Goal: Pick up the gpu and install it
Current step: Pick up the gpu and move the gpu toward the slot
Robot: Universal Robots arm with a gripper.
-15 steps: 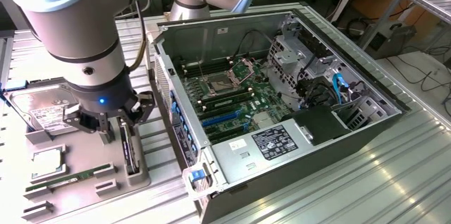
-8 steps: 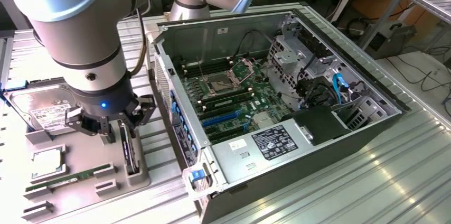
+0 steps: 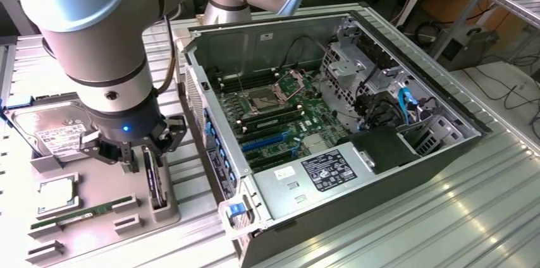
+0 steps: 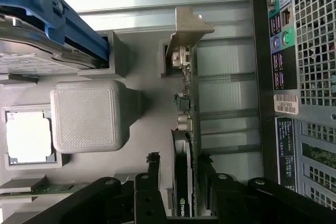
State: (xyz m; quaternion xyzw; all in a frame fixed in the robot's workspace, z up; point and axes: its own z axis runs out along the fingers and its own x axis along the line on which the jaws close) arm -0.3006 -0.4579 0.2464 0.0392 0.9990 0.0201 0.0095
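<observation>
Grey moulded holder [image 3: 105, 179] on the table [image 3: 472, 217], gpu [image 3: 153, 182] standing on edge in its slot, just beside the open computer case [image 3: 245, 47]. Gripper [image 3: 139, 157] low over the card, fingers [image 4: 153, 169] spread either side, not yet pinching. Seems the pick-up step. Likely calls for a square, even squeeze on the thin board.

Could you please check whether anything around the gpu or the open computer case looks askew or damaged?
Nothing stands out: the gpu stands on edge in the grey tray, straddled squarely by the open gripper, and the computer case looks intact.
</observation>
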